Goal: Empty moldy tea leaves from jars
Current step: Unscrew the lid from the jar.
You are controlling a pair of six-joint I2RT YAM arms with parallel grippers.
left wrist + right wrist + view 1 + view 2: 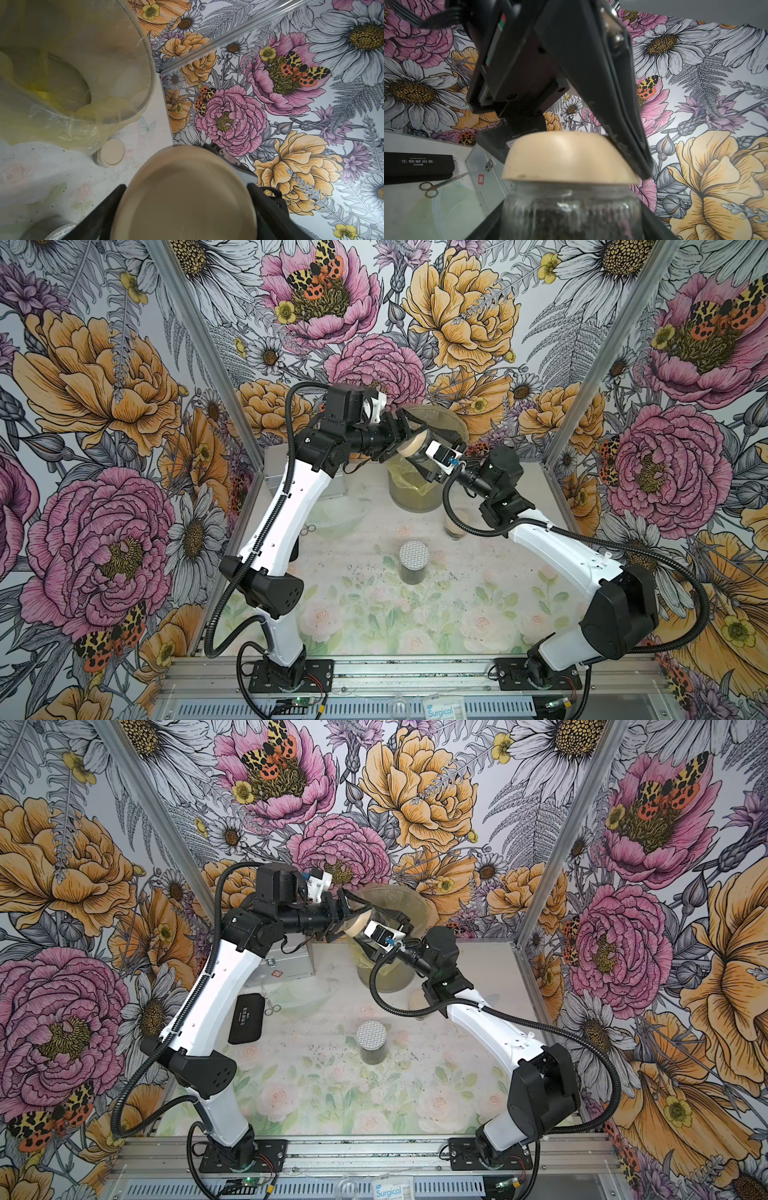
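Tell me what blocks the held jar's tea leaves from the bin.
The tan disc lid caps the clear glass jar in the right gripper; the left gripper grips it. The translucent yellow-bagged bin looks open on top.

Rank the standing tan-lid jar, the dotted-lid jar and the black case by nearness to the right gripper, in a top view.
From the right gripper:
1. Standing tan-lid jar, on the right.
2. Dotted-lid jar, centre front.
3. Black case, far left.
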